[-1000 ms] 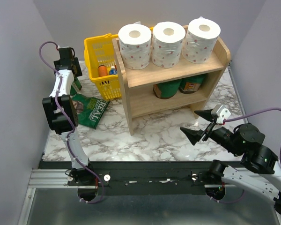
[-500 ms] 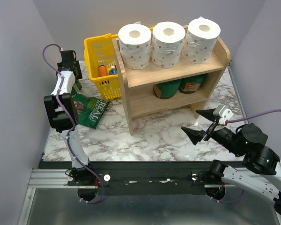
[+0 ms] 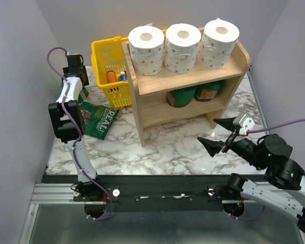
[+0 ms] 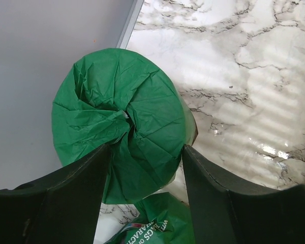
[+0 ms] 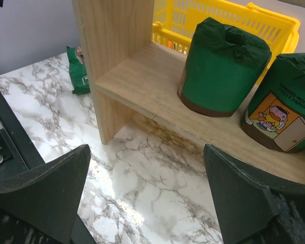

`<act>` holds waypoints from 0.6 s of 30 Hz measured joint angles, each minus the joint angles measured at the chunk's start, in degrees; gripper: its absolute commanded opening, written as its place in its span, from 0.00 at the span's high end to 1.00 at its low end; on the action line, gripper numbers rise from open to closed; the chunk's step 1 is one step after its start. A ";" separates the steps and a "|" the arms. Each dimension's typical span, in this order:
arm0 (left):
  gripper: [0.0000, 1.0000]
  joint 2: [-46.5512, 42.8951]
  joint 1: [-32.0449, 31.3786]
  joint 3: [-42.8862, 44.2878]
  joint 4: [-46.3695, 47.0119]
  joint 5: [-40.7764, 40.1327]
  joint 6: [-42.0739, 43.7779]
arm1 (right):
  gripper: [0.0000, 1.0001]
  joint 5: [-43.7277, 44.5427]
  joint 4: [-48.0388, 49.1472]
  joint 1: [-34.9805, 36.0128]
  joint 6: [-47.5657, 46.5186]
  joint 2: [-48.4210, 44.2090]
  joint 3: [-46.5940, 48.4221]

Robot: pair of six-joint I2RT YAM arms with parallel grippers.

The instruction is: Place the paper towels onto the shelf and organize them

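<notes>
Starting at the far left of the surface [image 3: 168,147], the left end effector [image 4: 145,147] points down at a slant over the last loose paper towel roll [image 4: 124,112]. This green-wrapped roll stands on end close to the side wall, its twisted top facing the wrist camera. Its long axis is therefore vertical and at a slant to the approach. One finger sits on each flank of the roll, the jaws neither wide nor narrow, and whether they already pinch the wrap cannot be told. Just beside the roll lies the flat green bag [image 3: 99,122], and further right stands the yellow basket [image 3: 108,61], between this arm and the shelf [image 3: 193,79]. Three white rolls [image 3: 183,40] fill the top tier. Two green rolls [image 5: 223,66] sit toward the right of the lower tier, leaving bare board at its left end. The carry probably runs rightward, lifting clear of the basket on the way to that gap. The right end effector [image 3: 206,130] hovers before the shelf with its jaws spread wide and holding nothing, well apart from the loose roll, so the left arm is the nearer one.
</notes>
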 measured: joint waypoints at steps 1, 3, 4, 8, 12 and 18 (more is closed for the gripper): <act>0.30 0.02 -0.02 0.00 0.09 -0.04 0.31 | 0.00 0.00 -0.02 0.00 0.00 0.00 0.07; 0.29 0.04 -0.04 0.00 0.28 0.15 1.07 | 0.00 0.02 -0.02 0.00 0.00 0.00 0.24; 0.30 0.04 -0.04 0.00 0.35 0.33 1.36 | 0.00 0.02 -0.02 0.00 0.00 0.00 0.33; 0.28 0.04 -0.04 0.00 0.55 2.01 3.39 | 0.00 0.26 -0.02 0.00 -0.04 0.11 0.42; 0.27 -0.04 -0.04 0.00 0.52 2.89 4.26 | 0.00 0.44 -0.02 0.00 -0.42 0.52 0.42; 0.27 -0.39 -0.02 2.84 -0.55 4.33 3.91 | 0.00 0.92 -0.02 0.00 -1.33 1.05 0.42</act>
